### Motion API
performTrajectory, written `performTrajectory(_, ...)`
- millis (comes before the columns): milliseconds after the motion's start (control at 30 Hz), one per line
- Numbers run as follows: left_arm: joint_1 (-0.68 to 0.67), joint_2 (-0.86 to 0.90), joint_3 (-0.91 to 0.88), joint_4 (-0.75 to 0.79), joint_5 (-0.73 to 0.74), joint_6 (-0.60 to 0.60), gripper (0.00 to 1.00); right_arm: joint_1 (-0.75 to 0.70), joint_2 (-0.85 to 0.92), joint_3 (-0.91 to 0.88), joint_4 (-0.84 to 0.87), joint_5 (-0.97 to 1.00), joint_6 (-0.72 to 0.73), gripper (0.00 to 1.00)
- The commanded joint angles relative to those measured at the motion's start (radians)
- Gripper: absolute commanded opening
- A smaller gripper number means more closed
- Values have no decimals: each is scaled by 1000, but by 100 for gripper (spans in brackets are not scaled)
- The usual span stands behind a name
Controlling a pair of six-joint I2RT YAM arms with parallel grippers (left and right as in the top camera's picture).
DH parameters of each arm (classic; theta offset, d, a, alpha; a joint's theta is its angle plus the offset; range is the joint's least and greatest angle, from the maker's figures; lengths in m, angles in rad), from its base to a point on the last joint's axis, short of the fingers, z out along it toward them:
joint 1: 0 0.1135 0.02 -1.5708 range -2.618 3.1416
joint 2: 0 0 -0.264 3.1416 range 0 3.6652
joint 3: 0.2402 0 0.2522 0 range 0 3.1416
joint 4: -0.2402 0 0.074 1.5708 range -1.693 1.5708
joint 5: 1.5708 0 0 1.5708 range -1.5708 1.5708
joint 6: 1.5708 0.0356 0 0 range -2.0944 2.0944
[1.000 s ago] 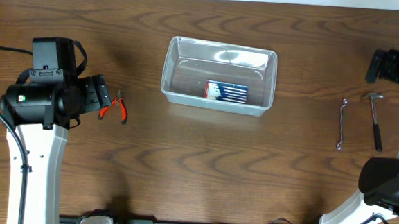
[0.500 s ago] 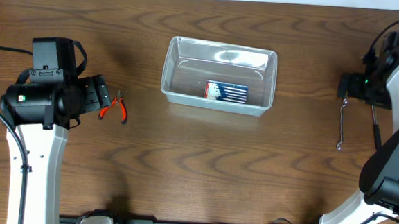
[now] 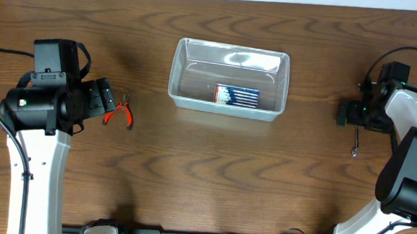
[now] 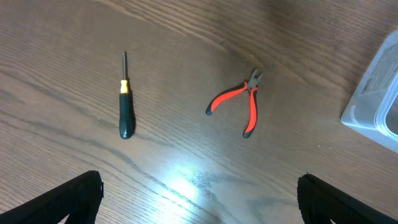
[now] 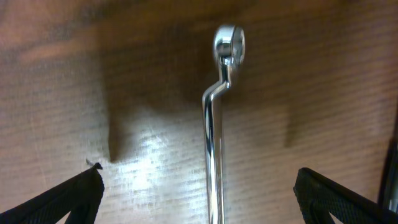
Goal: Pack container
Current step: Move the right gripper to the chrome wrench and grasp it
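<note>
From overhead, the clear plastic container [image 3: 230, 57] sits at the middle of the far half of the wooden table [image 3: 205, 175]. A blue-and-white packet [image 3: 236, 96] lies flat on its floor toward the near wall. On the left side, the left gripper [image 3: 106, 100] hangs just beside a pair of red-handled pliers [image 3: 124, 113], well apart from the container. On the right side, the right gripper [image 3: 348, 112] is down over a chrome wrench [image 3: 355, 146]. Only the near end of the wrench shows below the arm.

From the left wrist, the left gripper [image 4: 199, 183] is spread wide, released and holding nothing, with its dark fingertips [image 4: 74, 196] at the bottom corners. On the wood beyond lie the pliers [image 4: 239, 102], handles splayed. To their left, apart from them, is a screwdriver [image 4: 125, 99] with a black handle and a yellow band. One rounded corner of the container [image 4: 379, 93] enters at the right edge.

From the right wrist, the right gripper [image 5: 198, 179] is likewise released, its fingertips [image 5: 74, 199] wide apart on either side of the wrench [image 5: 213, 130]. The wrench runs straight up the middle and ends in a ring head. Neither finger touches the shaft. Whether the gripper has reached the tabletop cannot be told.
</note>
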Motion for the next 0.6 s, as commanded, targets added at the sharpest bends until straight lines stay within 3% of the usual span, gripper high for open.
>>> performTrajectory(0,6,1,12,-2,-1,18,98,-2,-1,-28,23,-11,-11,99)
performTrajectory(433,6,1,12,-3,-1,18,98,-2,-1,-126,101,-41,18,99)
performTrajectory(567,6,1,12,-3,-1,18,98,-2,-1,-127,100,-44,35,91)
